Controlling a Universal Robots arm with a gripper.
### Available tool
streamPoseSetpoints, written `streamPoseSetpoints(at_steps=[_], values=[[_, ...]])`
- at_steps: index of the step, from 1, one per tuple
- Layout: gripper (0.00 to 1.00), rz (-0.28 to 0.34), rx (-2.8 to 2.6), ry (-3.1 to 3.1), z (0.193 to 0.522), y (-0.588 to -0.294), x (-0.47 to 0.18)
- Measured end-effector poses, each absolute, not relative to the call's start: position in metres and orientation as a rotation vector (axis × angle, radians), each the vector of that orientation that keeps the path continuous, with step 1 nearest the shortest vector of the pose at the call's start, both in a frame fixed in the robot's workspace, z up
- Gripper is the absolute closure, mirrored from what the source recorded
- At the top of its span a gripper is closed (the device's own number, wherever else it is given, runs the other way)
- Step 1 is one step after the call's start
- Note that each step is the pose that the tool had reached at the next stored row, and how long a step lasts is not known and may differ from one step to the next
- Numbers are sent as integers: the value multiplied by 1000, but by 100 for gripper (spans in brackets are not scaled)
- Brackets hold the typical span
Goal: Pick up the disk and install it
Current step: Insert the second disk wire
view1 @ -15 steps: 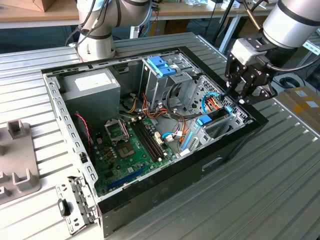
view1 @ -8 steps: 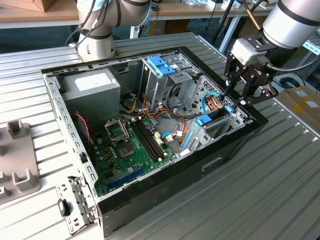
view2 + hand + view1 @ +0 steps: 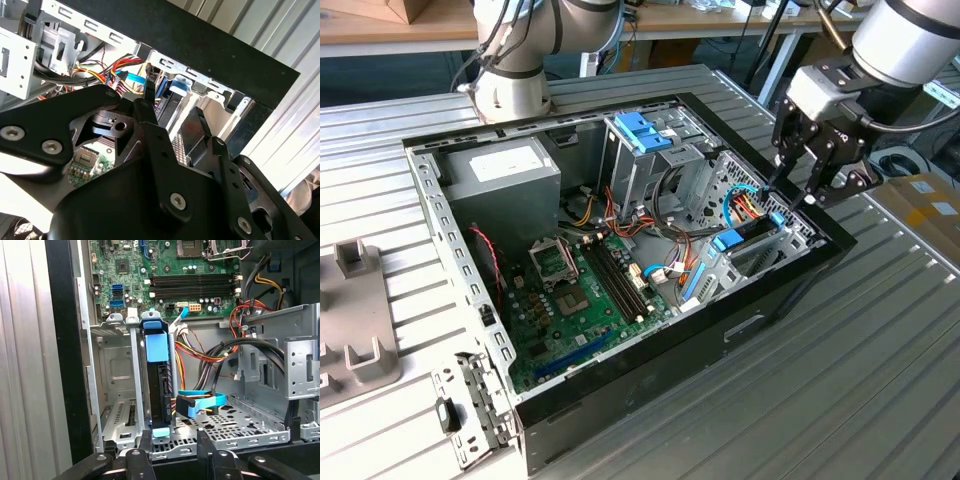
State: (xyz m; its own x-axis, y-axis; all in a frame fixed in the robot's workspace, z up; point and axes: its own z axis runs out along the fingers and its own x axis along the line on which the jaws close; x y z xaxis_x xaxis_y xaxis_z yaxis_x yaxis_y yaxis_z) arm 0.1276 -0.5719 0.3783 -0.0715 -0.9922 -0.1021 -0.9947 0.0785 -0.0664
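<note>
Open desktop computer case (image 3: 470,300) lies on its side on the ribbed metal table (image 3: 880,380); motherboard (image 3: 580,300), grey power-supply box (image 3: 500,175) and a metal drive cage topped by a blue bracket (image 3: 642,130) are exposed. The disk (image 3: 159,385), in its blue plastic carrier, stands on edge in the drive bay at the case corner toward the exterior view's right, seated between the bay's metal walls. Its long axis runs into the case from the rim, in line with the pincer's approach as the first wrist view shows it. The blue carrier tab (image 3: 156,347) faces outward; a blue data cable (image 3: 205,402) and a bundle of coloured power wires (image 3: 200,352) sit just beside the disk's connector edge. The pincer (image 3: 800,185) hovers above that same corner, over the rim of the case. In the first wrist view its fingertips (image 3: 145,442) straddle the near end of the carrier, one to each side, set apart and holding nothing; no contact is visible. The second wrist view agrees: the two black fingers (image 3: 150,107) point down toward the blue carrier end (image 3: 180,85), with a gap between them. Judgement: the disk looks already in its slot, directly below and ahead of the pincer.
</note>
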Motion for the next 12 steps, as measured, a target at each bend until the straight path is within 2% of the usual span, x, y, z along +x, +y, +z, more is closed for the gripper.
streamPoseSetpoints(at_steps=[12], values=[[52,31,-2054,2216,379,-564,118]])
